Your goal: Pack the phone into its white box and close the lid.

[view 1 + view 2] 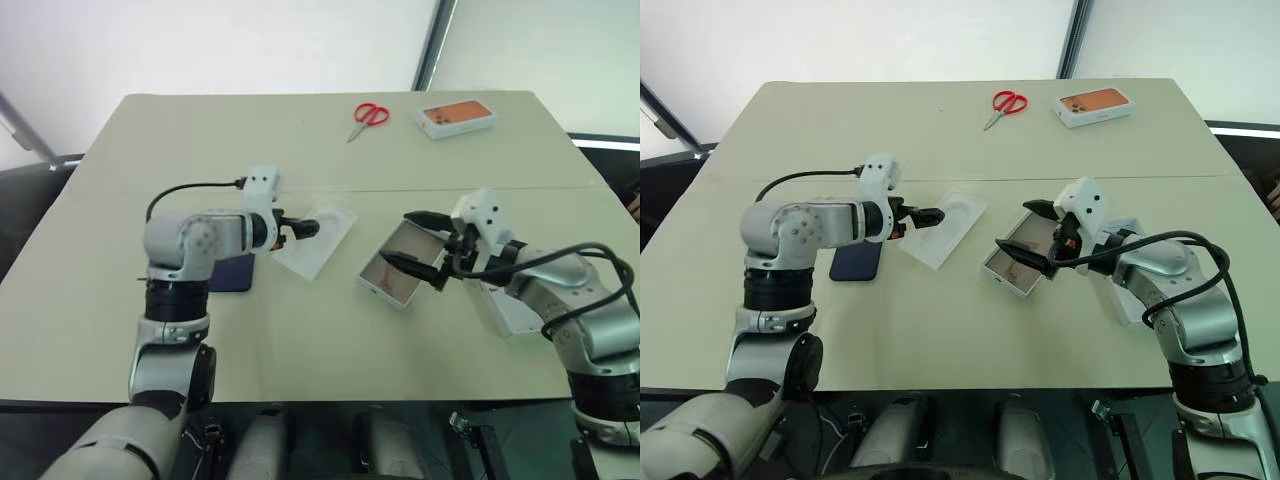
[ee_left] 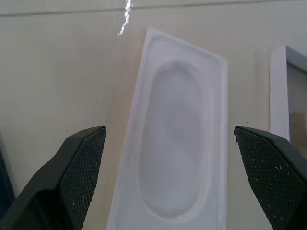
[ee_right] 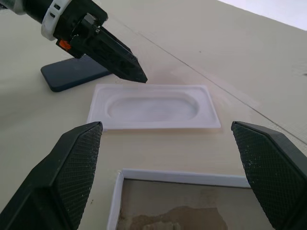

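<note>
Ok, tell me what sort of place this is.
Probably a lab or test room set up for robot trials: a plain beige table holding only a few props, scissors, an opened white box and a phone, against bare pale walls.

The table point(image 1: 300, 330) looks matt beige and smooth, catching just a faint sheen, and the white box point(image 3: 172, 178) shows matt cardboard walls around a dull, blotchy brownish-grey floor. The thin moulded insert point(image 2: 180, 139) reads as smooth, slightly translucent white plastic, while the phone point(image 3: 72, 76) is matt dark navy. Both tools' black fingertips point(image 3: 76, 167) carry a fine cross-hatched, rubbery texture.
</note>
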Robot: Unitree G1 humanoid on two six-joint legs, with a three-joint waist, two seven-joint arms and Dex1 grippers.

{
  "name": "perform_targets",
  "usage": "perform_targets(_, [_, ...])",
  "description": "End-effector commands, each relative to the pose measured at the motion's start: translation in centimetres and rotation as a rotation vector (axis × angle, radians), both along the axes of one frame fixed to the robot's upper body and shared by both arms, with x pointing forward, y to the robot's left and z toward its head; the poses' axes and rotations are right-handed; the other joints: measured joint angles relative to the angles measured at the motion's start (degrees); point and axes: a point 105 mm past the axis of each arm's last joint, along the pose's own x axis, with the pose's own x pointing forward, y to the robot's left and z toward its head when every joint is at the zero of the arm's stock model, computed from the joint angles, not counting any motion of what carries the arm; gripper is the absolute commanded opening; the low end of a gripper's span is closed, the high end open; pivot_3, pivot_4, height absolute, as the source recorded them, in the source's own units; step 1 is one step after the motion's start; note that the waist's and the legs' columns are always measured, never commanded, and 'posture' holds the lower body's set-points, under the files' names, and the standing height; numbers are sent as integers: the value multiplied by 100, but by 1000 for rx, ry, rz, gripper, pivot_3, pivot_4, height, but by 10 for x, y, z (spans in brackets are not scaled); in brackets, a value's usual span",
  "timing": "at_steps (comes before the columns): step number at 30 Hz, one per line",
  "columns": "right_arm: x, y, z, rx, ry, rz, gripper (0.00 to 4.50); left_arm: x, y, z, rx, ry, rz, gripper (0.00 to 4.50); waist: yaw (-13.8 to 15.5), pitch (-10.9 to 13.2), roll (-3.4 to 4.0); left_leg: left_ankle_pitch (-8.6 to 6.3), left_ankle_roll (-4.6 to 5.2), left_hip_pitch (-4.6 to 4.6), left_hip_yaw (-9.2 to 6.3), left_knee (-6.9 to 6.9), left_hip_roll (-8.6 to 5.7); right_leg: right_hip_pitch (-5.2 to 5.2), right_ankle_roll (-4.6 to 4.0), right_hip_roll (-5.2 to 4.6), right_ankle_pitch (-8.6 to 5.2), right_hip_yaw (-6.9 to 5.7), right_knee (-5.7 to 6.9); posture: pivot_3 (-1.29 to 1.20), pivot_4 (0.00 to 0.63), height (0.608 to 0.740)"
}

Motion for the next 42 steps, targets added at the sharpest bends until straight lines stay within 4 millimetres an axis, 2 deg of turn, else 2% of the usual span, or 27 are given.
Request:
perform_targets(1, [-11, 2, 14, -15, -47, 33, 4500, -1, -1, 0, 53, 26, -46, 4481, -14, 0, 0, 0, 0, 0, 0, 0, 0, -1, 0, 0, 0, 1, 0, 0, 150, 697])
perform_targets(6, [-18, 1, 9, -33, -32, 42, 4500, -3, -1, -9, 65, 96, -69, 4481, -1, 0, 0, 0, 0, 0, -1, -1, 2, -2, 0, 1, 0, 1, 1, 0, 150, 697])
perform_targets(8, [-17, 0, 7, -42, -30, 35, 4500, -2, -4, -8, 38, 97, -72, 3956, -1, 0, 0, 0, 0, 0, 0, -1, 2, -1, 0, -3, 0, 1, 0, 0, 150, 697])
perform_targets(10, [-16, -1, 5, -45, -29, 32, 4500, -2, -5, -8, 21, 96, -73, 3221, 1, 0, 0, 0, 0, 0, 0, -1, 2, -1, 0, -6, 0, 1, 0, 0, 150, 697])
perform_targets(16, [-12, -3, -1, -55, -27, 14, 4500, 0, 1, 1, -27, 67, -40, 77, -9, 0, 0, 1, -2, 0, -1, -1, 2, -1, 0, -6, 0, 1, 1, 0, 150, 697])
perform_targets(21, [-10, -6, -2, -57, -32, -4, 4500, 11, 15, 19, -28, -86, 41, 27, 2, 0, -1, 3, -5, 1, 0, -1, 5, -2, 0, -5, 0, 1, 2, 0, 150, 697])
perform_targets(24, [-7, -17, -1, -86, -44, -39, 4500, 12, 10, 31, -132, -99, 37, 27, 6, 0, 0, 4, -6, 0, 0, -1, 3, -1, 0, -8, 0, 1, 1, 0, 150, 697])
perform_targets(28, [-4, -43, 5, -154, -64, -110, 4500, 0, -25, 57, -389, -64, -90, 27, 80, 3, -5, 3, -6, -8, -1, 4, 0, -1, 0, -13, 0, -5, -1, 0, 150, 697])
perform_targets(33, [-10, -81, 9, -267, -51, -184, 4500, -20, -73, 62, -447, 4, -283, 27, 136, 5, -9, 2, -3, -14, 4, 8, -6, 0, 4, -20, -2, -9, -6, 0, 150, 697])
perform_targets(37, [-20, -93, 5, -321, -21, -186, 4500, -25, -102, 45, -356, 52, -372, 27, 105, 5, -9, 2, -3, -8, 11, 5, -7, 2, 5, -17, -2, -9, -3, 0, 150, 697])
perform_targets(42, [-23, -94, 5, -311, -38, -220, 4500, -27, -130, 30, -292, 88, -465, 27, 79, 5, -8, 2, -3, 3, 15, 1, -7, 3, 4, -14, -2, -2, 1, 0, 150, 697])
